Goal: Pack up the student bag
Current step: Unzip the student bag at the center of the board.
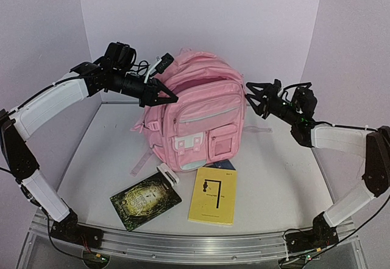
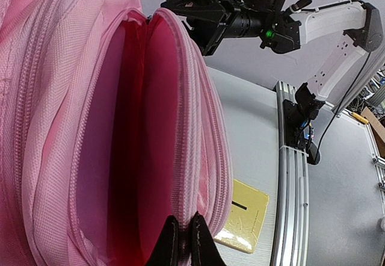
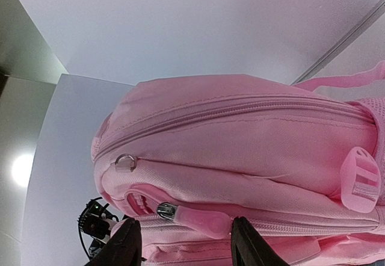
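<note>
Vertically standing, student bag (image 1: 204,120) fronts nearward; left claw (image 1: 166,94) pinches its rim, right claw (image 1: 251,97) gapes alongside.

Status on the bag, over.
Left hand shut at rim of large pink fabric backpack, main compartment open. Right hand open by pink zip pull. Yellow book, dark book outside.

— What colour are the arms?
— The left arm (image 1: 49,101) and the right arm (image 1: 338,138) both have white shells on their long links, with black joints and black wrists.
— Any cables?
— A thin black cable (image 2: 349,79) hangs beside the right arm, and a black cable (image 1: 148,69) loops at the left wrist.
— Lights?
— A small green light (image 2: 266,34) glows on the right wrist.
— And the jaws?
— Black, angular and tapering. The black bases (image 1: 68,225) sit on a ribbed silver rail (image 1: 183,244).
</note>
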Robot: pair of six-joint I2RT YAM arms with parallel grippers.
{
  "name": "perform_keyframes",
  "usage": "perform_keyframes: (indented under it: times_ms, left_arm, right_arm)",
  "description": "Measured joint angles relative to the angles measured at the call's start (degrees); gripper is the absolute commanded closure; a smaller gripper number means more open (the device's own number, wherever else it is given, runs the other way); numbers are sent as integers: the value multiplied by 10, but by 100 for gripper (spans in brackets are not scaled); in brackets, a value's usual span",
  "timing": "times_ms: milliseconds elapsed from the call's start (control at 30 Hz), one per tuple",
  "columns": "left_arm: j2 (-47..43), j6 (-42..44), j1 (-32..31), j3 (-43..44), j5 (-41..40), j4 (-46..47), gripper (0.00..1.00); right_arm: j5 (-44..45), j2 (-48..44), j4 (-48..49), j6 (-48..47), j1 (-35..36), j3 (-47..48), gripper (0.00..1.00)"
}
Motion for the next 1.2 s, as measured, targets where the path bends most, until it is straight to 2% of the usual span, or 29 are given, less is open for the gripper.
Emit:
perform_keyframes:
  times_ms: [167, 333, 500, 900, 1167, 1200]
  left_arm:
    - [0, 0, 0, 0, 0, 0, 100]
    - [0, 0, 0, 0, 0, 0, 100]
    - [0, 0, 0, 0, -1, 0, 100]
    - [0, 0, 0, 0, -5, 0, 100]
    - [0, 1, 0, 0, -6, 0, 100]
    - [0, 1, 0, 0, -6, 0, 100]
  right_arm:
    - [1, 0, 8, 11, 0, 0, 55]
    - [4, 5, 21, 15, 0, 0, 68]
    - [8, 9, 37, 22, 0, 0, 77]
    - [13, 36, 74, 28, 0, 0, 80]
    - [25, 39, 95, 33, 0, 1, 100]
    - [26, 39, 97, 31, 0, 1, 100]
